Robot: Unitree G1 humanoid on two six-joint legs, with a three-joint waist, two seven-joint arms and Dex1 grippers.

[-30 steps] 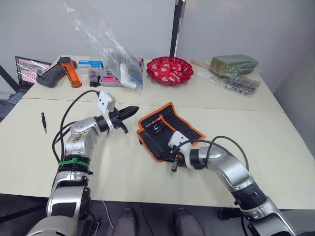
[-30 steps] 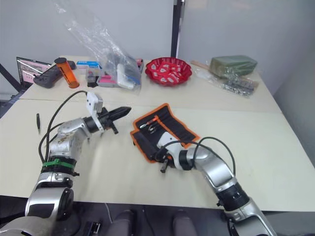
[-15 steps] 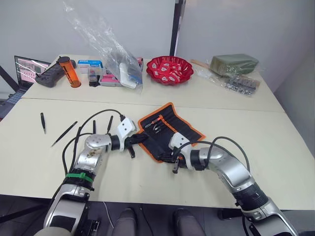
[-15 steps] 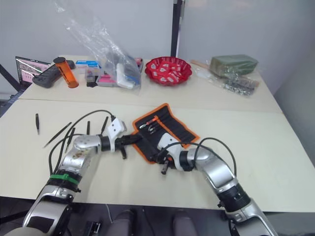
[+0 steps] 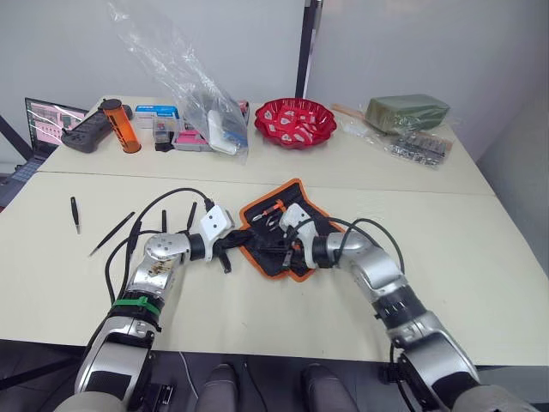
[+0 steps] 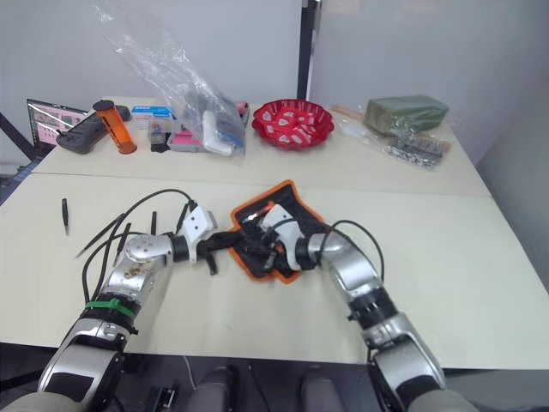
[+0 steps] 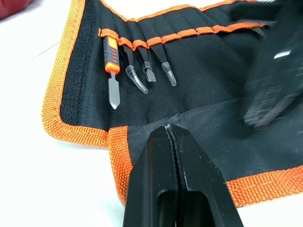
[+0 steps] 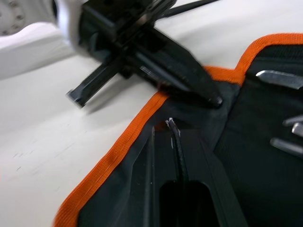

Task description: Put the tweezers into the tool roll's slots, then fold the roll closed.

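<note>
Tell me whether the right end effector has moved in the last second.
Yes. The right end effector has moved from the table edge of the tool roll up over its near flap, toward the red bowl and the left end effector.

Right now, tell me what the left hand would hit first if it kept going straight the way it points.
The left hand points across the tool roll; straight on, it would likely meet the roll's black fabric first, then the pocketed tools, though depth is unclear.

Head stereo pair overhead; wrist cameras close on tool roll point(image 7: 199, 118).
</note>
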